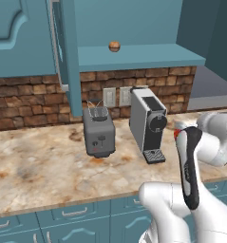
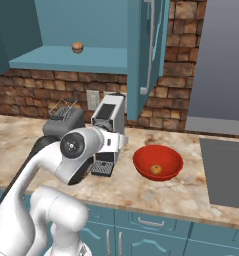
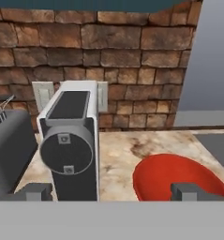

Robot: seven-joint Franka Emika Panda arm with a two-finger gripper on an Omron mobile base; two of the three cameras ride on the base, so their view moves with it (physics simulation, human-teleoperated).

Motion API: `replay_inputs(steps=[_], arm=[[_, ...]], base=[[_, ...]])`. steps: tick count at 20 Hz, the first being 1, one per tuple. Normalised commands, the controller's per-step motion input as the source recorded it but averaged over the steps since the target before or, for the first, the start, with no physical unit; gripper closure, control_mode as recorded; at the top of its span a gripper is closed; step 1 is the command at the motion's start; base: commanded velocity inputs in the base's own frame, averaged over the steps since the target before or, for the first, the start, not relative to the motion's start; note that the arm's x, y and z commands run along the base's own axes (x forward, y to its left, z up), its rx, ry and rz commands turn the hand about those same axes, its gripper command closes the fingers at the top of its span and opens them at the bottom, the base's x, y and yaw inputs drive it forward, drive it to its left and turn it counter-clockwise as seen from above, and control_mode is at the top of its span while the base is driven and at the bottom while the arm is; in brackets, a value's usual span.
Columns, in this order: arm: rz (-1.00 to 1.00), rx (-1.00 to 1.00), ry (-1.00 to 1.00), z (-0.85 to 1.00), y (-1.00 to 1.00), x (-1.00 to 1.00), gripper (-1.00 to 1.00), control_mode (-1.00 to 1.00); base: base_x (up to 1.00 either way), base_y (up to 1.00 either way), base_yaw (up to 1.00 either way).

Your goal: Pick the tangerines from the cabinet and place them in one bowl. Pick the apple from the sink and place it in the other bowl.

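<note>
One browner tangerine (image 1: 114, 46) (image 2: 77, 47) rests on the teal shelf of the open cabinet (image 1: 138, 58) (image 2: 66, 59). The other, plain orange tangerine (image 2: 155, 170) lies inside the red bowl (image 2: 141, 159) (image 3: 165, 176) on the counter, right of the coffee machine. My gripper (image 3: 112, 191) is open and holds nothing. It hovers low over the counter, facing the brick wall, with the coffee machine ahead on the left and the red bowl just ahead on the right. The apple, the sink and the other bowl are out of view.
A grey toaster (image 1: 99, 131) (image 2: 61, 125) and a white-and-black coffee machine (image 1: 148, 123) (image 3: 71, 145) stand side by side on the marble counter (image 1: 39, 166). The cabinet door (image 1: 67, 57) (image 2: 146, 50) hangs open above them. A dark grey flat panel (image 2: 226, 170) lies right of the bowl.
</note>
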Motion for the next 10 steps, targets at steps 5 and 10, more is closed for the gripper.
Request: replay_inputs(steps=[5, 10], arm=[[-0.13, 0.00, -0.04, 0.37, 0.61, -0.03, -1.00, -1.00], [-0.17, 0.00, 0.00, 0.41, 0.58, 0.04, -1.00, -1.00]], base=[[0.00, 0.00, 0.00], [0.00, 0.00, 0.00]])
